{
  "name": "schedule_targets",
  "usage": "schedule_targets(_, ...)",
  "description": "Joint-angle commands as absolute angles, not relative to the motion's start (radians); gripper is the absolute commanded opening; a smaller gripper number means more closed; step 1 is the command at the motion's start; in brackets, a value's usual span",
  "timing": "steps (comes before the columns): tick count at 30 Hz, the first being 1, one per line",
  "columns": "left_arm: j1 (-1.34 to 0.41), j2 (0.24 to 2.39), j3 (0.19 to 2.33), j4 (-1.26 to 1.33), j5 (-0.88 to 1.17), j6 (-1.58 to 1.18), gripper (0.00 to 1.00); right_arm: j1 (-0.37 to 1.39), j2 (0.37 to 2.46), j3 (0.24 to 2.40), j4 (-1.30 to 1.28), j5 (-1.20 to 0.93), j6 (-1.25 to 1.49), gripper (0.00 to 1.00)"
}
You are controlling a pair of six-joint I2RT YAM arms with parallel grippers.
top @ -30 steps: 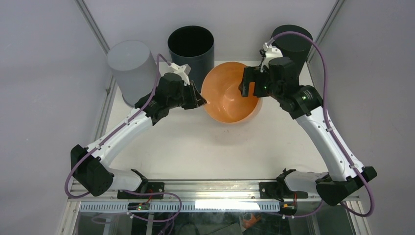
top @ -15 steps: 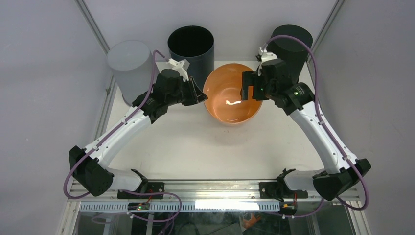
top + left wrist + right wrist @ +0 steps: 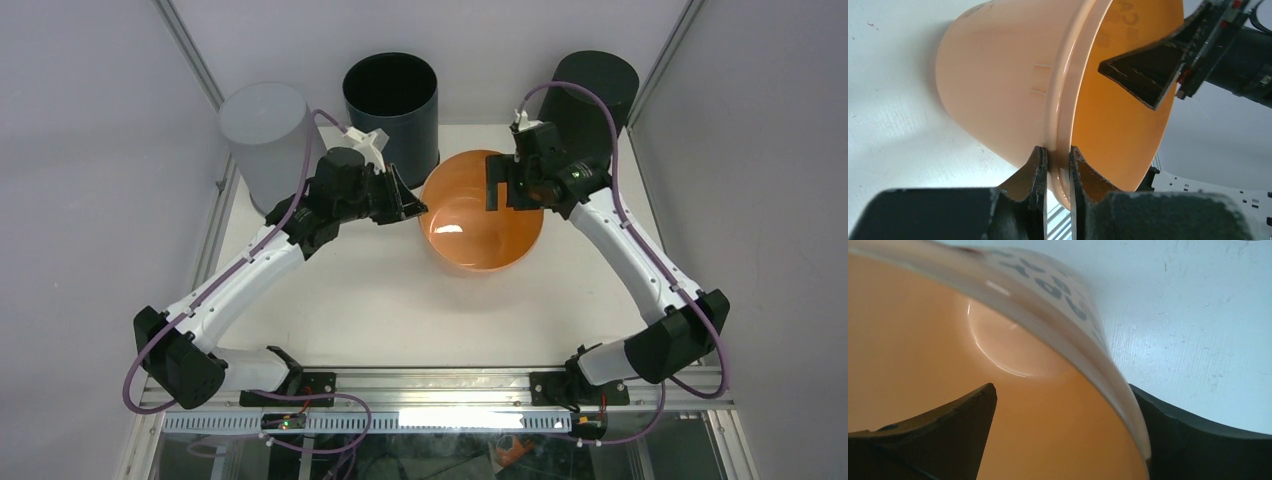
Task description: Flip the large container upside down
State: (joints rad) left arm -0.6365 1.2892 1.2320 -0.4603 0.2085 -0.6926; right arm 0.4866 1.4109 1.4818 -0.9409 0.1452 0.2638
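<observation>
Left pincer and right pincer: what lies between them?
The orange tub: left pincer shut on its rim, open right pincer straddling the opposite rim. Seen in the top view.

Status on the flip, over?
Left gripper shut on orange container rim. Right gripper open, straddling opposite rim. Container mouth-up, not flipped. Black cylinder close behind.
</observation>
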Motion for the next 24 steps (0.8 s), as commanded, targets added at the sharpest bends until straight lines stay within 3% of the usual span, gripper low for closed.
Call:
schedule_targets(1,-0.662,1.225,1.247,-0.330,0.351,-0.724,0.00,0.481,1.451,1.502,-0.882,0.172,0.259,0.99)
schedule_targets(14,-0.661,1.261,1.311,-0.462,0.275,-0.670,0.00,0.462,1.419,1.572,-0.879,0.209,0.250,0.99)
schedule_targets(24,-0.660,1.280,1.327,-0.477,0.228,-0.678,0.00,0.454,1.380,1.648,-0.895,0.101,0.265,0.99)
